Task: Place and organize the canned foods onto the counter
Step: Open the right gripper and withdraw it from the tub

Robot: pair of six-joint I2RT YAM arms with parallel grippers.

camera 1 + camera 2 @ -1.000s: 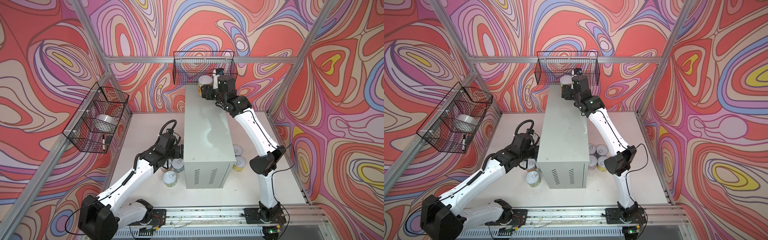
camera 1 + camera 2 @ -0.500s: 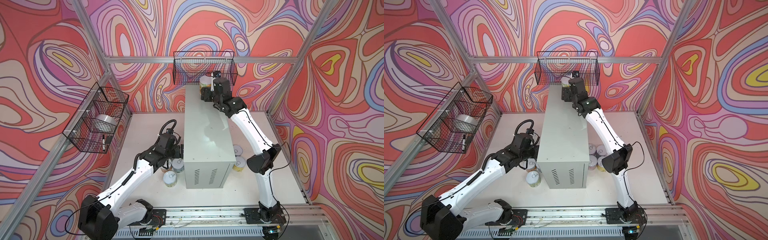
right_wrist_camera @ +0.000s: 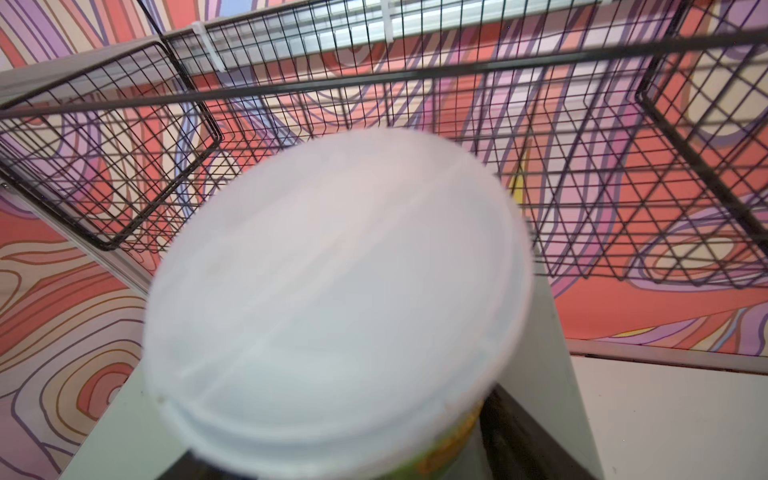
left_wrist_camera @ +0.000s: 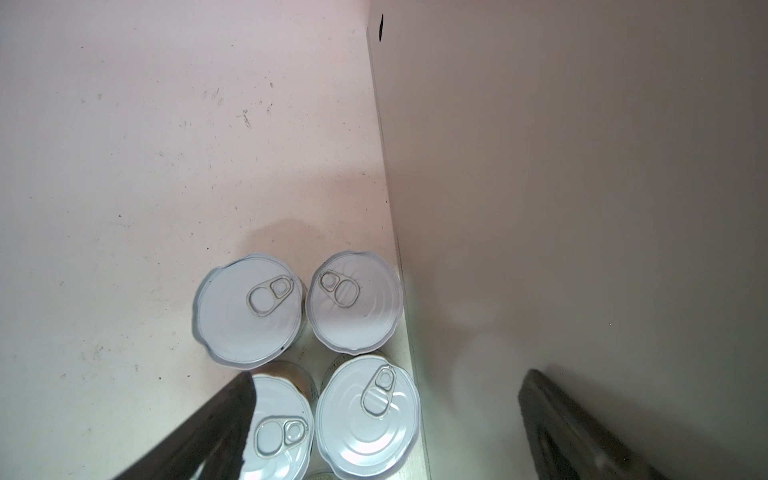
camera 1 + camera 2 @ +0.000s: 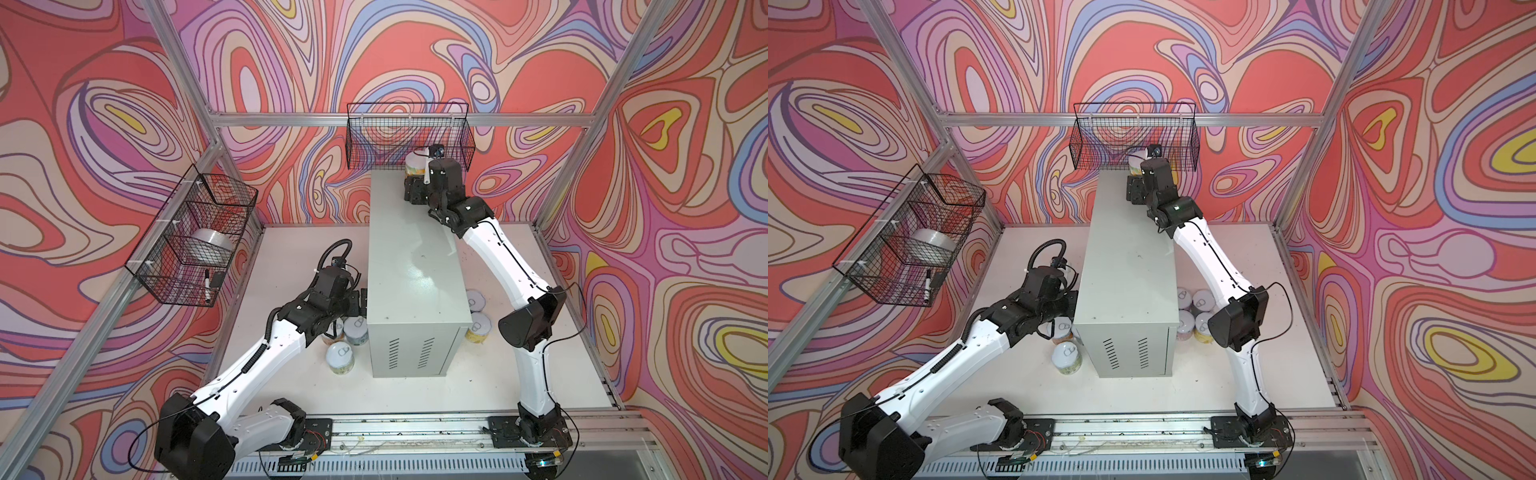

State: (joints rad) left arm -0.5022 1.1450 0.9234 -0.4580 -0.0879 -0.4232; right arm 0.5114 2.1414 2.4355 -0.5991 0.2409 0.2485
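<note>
One grey counter [image 5: 415, 282] is carrying only a single can [image 5: 414, 163], which is sitting at its far end, directly under the wire basket [image 5: 409, 133] hanging above that end. The right claw [image 5: 415, 180] is reaching along the counter top and bracketing this can. In the right wrist view the blurred can is filling the space between the jaws, and I cannot tell whether they are clamping it or loosening. The left claw [image 4: 384, 382] is hovering low against the counter's left wall, jaws spread wide and holding nothing. It is hanging over four left cans [image 4: 249, 309] that are standing upright, packed together at the foot of that wall. A front can [image 5: 340, 359] is standing nearer the counter's front corner, and four right cans [image 5: 1192, 309] are sitting beside its right wall. Most of the job is looking undone. Trouble is looking likeliest at the far end: a release close to that edge, or a finger dragging as the claw is backing away, could be tipping the can off behind the counter. A steep lift could be knocking the wrist into the basket. On the left, the tight packing is leaving little finger room, so a descent could be striking a lid, shoving neighbours, or scraping the wall.
</note>
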